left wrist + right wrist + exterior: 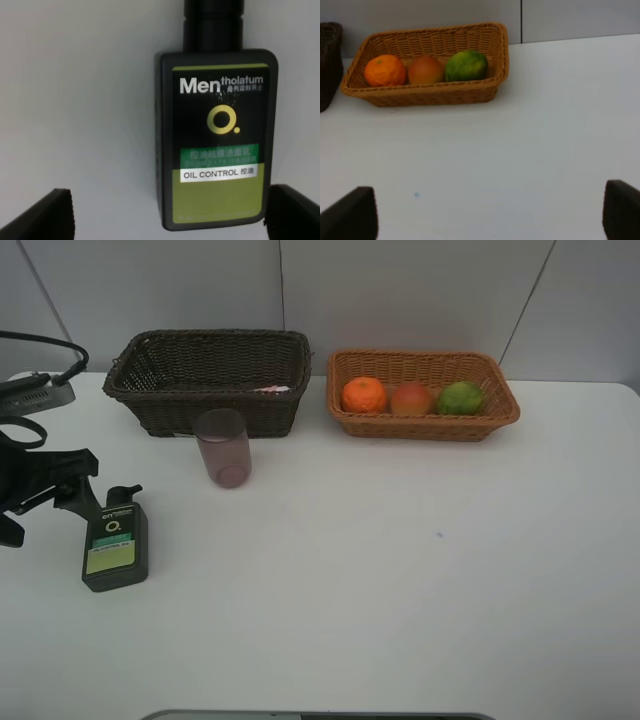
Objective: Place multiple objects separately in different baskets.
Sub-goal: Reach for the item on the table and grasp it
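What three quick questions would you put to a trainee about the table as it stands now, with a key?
1. True or false: the orange, the peach and the green citrus all lie in the tan basket.
2. Where is the pink cup? A, standing on the table in front of the dark brown basket; B, inside that basket; C, inside the tan basket.
3. Name the item lying flat on the table by the open left gripper.
Key: 1 true; 2 A; 3 the dark green pump bottle.
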Tool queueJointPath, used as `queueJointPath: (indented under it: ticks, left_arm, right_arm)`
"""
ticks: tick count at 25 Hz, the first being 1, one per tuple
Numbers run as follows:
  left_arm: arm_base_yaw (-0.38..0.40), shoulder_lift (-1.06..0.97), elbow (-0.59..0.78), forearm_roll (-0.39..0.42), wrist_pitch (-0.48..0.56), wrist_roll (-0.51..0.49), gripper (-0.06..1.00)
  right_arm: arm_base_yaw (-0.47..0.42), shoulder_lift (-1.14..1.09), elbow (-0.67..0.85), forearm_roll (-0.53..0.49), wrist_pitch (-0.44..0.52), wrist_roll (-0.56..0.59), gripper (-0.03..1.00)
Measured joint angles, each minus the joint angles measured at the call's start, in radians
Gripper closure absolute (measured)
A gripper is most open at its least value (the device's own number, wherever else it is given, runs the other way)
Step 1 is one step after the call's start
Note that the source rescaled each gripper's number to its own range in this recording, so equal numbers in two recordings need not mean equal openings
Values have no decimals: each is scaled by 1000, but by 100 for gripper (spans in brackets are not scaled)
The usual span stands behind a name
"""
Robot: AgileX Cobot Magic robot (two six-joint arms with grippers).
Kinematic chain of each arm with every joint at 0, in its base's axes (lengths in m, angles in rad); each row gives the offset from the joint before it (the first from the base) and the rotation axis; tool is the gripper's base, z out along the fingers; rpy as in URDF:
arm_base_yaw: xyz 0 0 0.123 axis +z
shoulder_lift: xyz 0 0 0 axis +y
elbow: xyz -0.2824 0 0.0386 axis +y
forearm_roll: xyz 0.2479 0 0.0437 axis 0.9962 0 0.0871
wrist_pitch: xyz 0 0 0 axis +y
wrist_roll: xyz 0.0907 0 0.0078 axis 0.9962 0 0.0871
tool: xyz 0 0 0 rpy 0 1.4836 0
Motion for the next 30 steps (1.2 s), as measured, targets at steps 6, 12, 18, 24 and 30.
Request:
queueJointPath:
  ticks: [6,12,18,24,30]
  left_arm:
    - [-10,18,-3,-10,-39,-7,-3]
    - [-10,18,-9,-116,-69,-7,-3]
    - [-22,18,-9,-122,-111,-6,-5]
    - [-63,33,-9,-31,-117,-163,-5]
    - [-121,67,-55,102,-84,-332,-5]
  right_arm:
    - [0,0,0,0,0,0,-3]
    - [0,0,0,0,0,0,-3]
    - [0,0,0,0,0,0,-3]
    - [0,0,0,0,0,0,-3]
    - [0,0,0,0,0,0,-3]
